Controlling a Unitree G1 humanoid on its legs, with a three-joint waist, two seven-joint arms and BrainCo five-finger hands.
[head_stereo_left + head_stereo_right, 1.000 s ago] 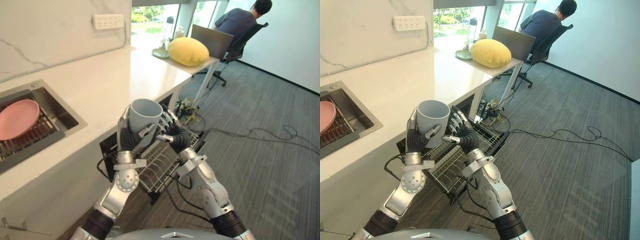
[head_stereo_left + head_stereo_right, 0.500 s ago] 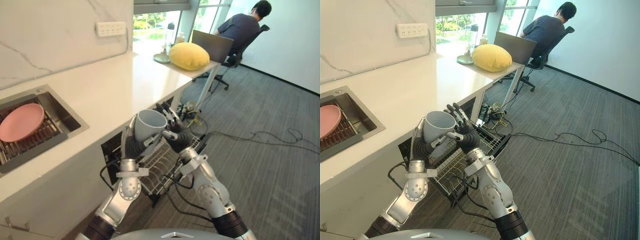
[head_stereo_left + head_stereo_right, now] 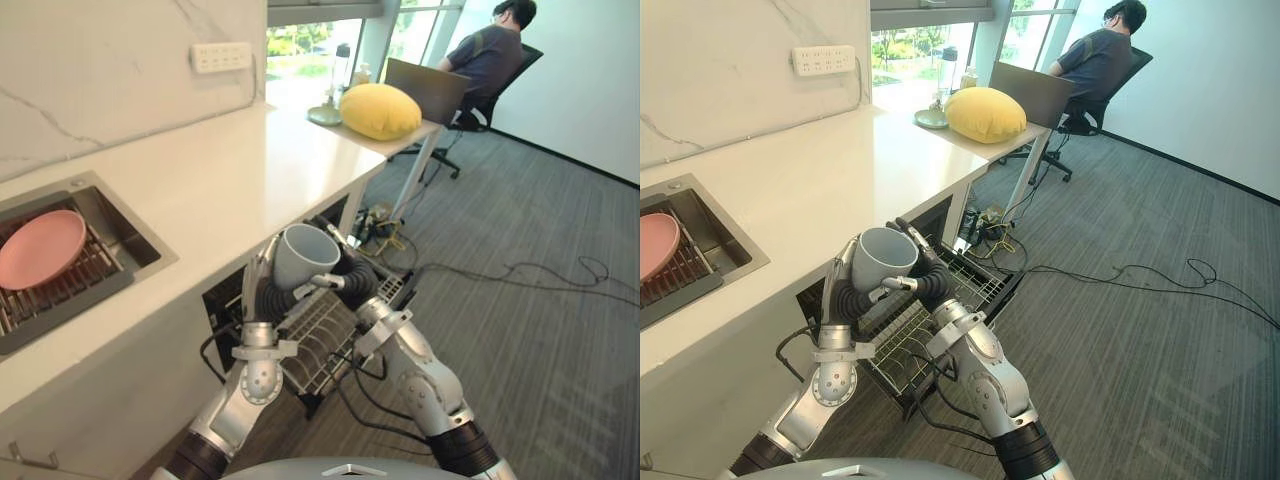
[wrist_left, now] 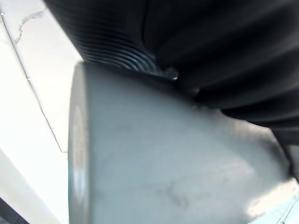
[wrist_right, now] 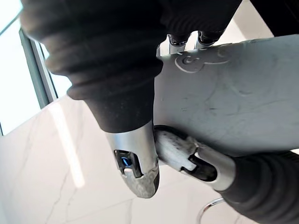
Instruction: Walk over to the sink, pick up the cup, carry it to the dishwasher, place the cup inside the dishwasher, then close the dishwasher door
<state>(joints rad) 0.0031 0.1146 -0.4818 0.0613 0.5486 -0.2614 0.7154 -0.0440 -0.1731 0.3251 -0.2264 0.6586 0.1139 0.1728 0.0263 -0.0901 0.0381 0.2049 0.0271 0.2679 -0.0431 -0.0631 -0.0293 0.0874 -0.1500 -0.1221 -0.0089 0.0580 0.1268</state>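
left hand (image 3: 846, 297), right hand (image 3: 932, 283), both clasping cup (image 3: 880, 262)

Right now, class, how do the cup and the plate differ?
The cup is grey; the plate is pink. The cup is held tilted in the left hand and right hand; the plate lies in the sink. The cup is deep, the plate shallow. Both are round and empty.

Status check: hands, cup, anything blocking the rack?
Left hand and right hand both shut on cup. Cup tilted, held above pulled-out dishwasher rack. Nothing seen in the way.
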